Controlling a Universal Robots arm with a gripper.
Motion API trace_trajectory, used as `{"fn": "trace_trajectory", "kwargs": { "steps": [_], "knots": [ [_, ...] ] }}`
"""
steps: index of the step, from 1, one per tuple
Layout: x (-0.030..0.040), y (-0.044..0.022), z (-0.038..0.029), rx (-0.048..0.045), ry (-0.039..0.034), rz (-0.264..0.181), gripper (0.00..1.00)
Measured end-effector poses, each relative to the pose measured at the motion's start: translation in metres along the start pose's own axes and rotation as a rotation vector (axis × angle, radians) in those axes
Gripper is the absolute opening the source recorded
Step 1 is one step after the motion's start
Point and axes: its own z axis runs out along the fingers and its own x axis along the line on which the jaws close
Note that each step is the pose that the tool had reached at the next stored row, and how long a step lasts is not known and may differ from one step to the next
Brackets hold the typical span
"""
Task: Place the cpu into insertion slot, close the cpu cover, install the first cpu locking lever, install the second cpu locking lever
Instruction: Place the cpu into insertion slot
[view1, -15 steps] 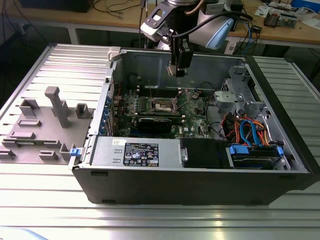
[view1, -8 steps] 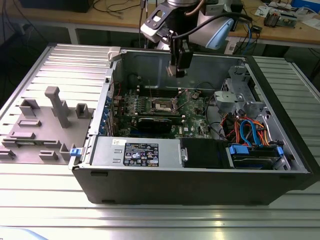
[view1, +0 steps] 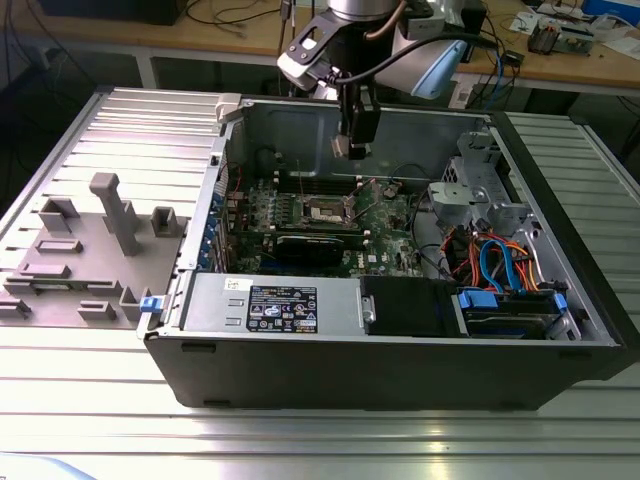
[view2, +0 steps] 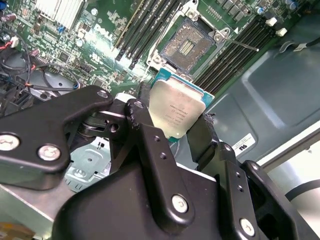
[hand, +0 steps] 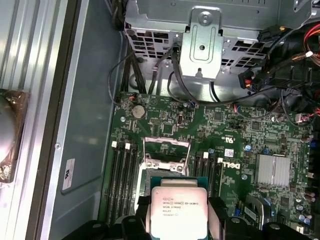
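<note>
— What has the gripper (view2: 172, 114) got?

— The cpu (view2: 176, 111). The two black fingers (view2: 141, 120) are clamped on opposite edges of it, with the silver-grey top facing the camera in both wrist views and tilted, not level.

— And where is the insertion slot (view2: 186, 46)?

— Beyond the fingertips and lower down, on the green circuit board (hand: 225, 125). The chip is apart from it and hangs in the air just short of its near edge. The slot's contact field is bare.

— So the cpu cover (hand: 167, 144) is not down?

— No, it is up off the slot, a thin silvery frame at the side of the socket farther from the gripper (hand: 179, 212).

— What lies around the socket?

— Long black memory slots (view2: 150, 25) on either side of it.

— And from outside?

— In the exterior view the gripper (view1: 357, 148) hangs inside the open computer case (view1: 400, 370), above the board, with the insertion slot (view1: 325, 210) below it and a little nearer the camera.
</note>
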Motion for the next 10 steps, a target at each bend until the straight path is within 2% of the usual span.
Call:
{"fn": "trace_trajectory", "kwargs": {
  "steps": [10],
  "knots": [
    [0.0000,-0.0001,0.0010,0.0029,0.0008,0.000,0.54]
  ]
}}
